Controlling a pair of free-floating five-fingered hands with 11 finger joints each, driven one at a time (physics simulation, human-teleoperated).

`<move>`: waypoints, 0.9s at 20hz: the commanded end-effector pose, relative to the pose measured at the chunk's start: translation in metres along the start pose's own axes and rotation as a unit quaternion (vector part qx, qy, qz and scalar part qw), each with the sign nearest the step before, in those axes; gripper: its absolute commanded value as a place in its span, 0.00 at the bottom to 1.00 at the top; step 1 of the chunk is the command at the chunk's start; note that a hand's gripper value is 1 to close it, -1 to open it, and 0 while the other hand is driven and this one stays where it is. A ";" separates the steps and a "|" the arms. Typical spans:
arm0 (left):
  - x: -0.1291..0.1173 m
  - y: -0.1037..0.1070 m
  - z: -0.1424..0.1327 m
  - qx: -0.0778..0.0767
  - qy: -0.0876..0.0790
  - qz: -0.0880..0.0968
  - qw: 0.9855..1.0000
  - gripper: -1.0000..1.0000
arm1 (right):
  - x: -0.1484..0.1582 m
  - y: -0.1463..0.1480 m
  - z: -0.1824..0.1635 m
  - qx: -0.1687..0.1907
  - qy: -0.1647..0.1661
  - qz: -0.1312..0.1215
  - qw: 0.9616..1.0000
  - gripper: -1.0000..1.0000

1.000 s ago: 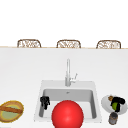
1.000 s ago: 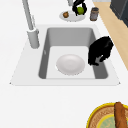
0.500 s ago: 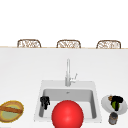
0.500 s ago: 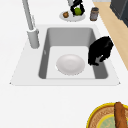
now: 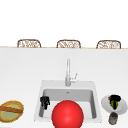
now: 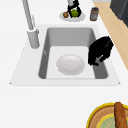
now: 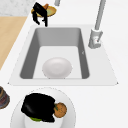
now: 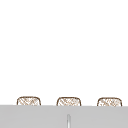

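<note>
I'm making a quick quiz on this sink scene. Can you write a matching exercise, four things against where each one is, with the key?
Things:
1. white bowl
2. left robot hand
3. right robot hand
4. dark jar

Places:
A. over the plate with the green fruit, right of the sink
B. on the floor of the sink basin
C. on the counter beside the plate, nearer the front
D. at the left end of the basin, fingers pointing down

Pairs: 1-B, 2-D, 3-A, 4-C
</note>
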 end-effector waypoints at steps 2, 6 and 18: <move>0.000 0.000 0.000 0.000 0.000 0.000 1.000 0.50 | 0.009 0.012 -0.020 -0.001 0.042 0.029 0.999 1.00; 0.000 0.000 0.000 0.000 0.000 0.000 1.000 0.50 | 0.005 -0.025 0.015 0.017 0.008 -0.016 1.000 0.00; 0.000 0.000 0.000 0.000 0.000 0.000 1.000 0.50 | 0.041 -0.092 0.072 0.034 0.041 0.002 0.999 0.00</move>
